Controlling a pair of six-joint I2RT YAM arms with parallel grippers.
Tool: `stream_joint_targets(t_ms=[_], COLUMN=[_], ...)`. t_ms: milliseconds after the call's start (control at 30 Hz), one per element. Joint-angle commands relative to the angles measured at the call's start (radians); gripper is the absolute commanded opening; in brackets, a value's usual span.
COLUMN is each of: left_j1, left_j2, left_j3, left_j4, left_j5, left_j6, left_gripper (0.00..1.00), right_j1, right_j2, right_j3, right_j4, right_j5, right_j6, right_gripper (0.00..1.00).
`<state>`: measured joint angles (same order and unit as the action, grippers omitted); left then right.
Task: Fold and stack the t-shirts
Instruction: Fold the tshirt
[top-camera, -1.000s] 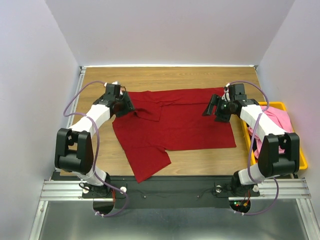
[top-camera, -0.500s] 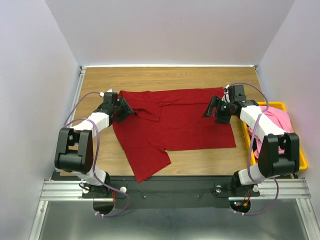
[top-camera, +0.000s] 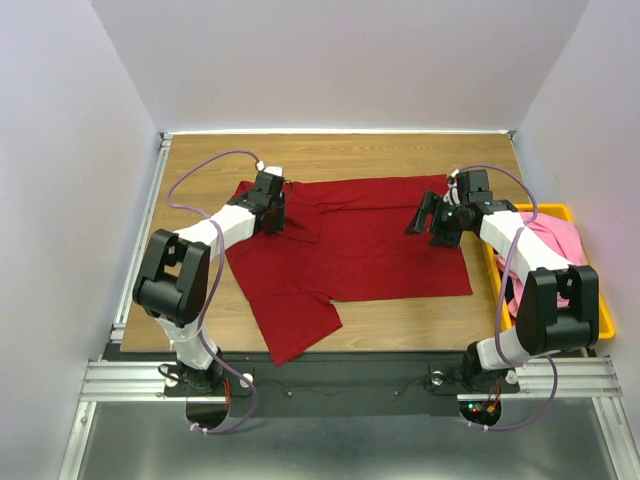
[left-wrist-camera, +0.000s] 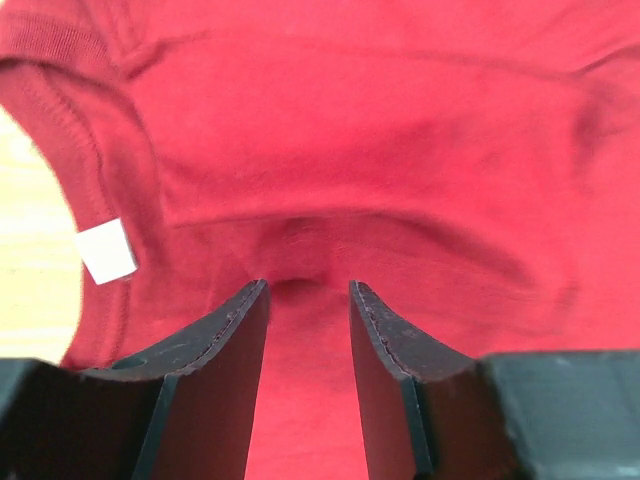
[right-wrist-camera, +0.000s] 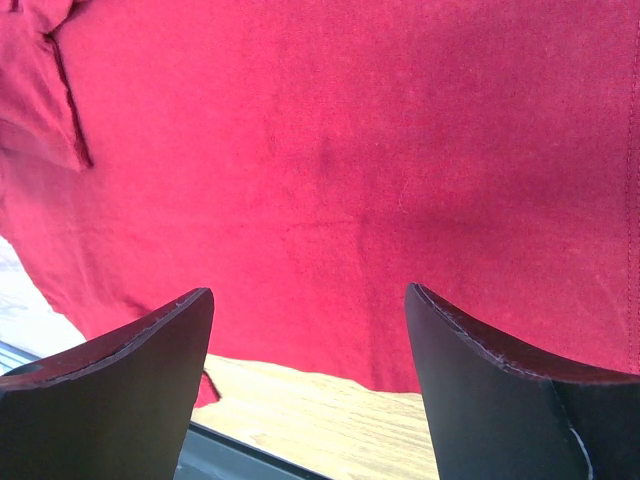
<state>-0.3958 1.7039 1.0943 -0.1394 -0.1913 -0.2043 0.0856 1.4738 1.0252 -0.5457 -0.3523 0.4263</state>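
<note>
The dark red t-shirt (top-camera: 350, 245) lies spread over the middle of the table (top-camera: 400, 155), one sleeve reaching toward the near edge. My left end effector (left-wrist-camera: 308, 290) is down on the cloth by the collar, beside the white neck label (left-wrist-camera: 107, 250). Its jaws are partly apart astride a small pucker, not yet pinched. My right end effector (right-wrist-camera: 310, 295) hangs wide open over the hem near the right edge. The cloth is light, limp and apt to slip, so I judge a doubled seam the surest hold. A pink t-shirt (top-camera: 560, 240) waits in the yellow bin (top-camera: 600, 310).
</note>
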Motion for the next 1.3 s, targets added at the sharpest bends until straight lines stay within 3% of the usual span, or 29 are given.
stream_joint_targets(t_ms=[0,500,633,767,933,1267], left_j1=[0.015,-0.003,-0.005,-0.006,-0.008,-0.023], left_j2=[0.022,0.069,0.082,0.083,0.056,0.008], left_j3=[0.045,0.076,0.079,0.084,0.108,0.141], left_j4=[-0.075,-0.081,-0.081,-0.094,-0.147,-0.321], left_j5=[-0.103,-0.120,-0.116,-0.108,-0.099,-0.114], left_j6=[0.068,0.137,0.143,0.146,0.146,0.131], left_gripper=[0.48,0.47,0.38,0.18,0.01,0.00], right_j1=[0.002,0.003,0.003,0.003,0.002,0.003], right_j2=[-0.012,-0.004,-0.003,-0.003,-0.004,0.002], right_j3=[0.007,0.015,0.016,0.016,0.013,0.019], right_j4=[0.024,0.026,0.026,0.024,0.026,0.027], right_j5=[-0.005,-0.008,-0.010,-0.010,-0.010,-0.005], right_j6=[-0.004,0.002,0.003,0.003,0.005,0.005], right_gripper=[0.83,0.83,0.83,0.83,0.83,0.83])
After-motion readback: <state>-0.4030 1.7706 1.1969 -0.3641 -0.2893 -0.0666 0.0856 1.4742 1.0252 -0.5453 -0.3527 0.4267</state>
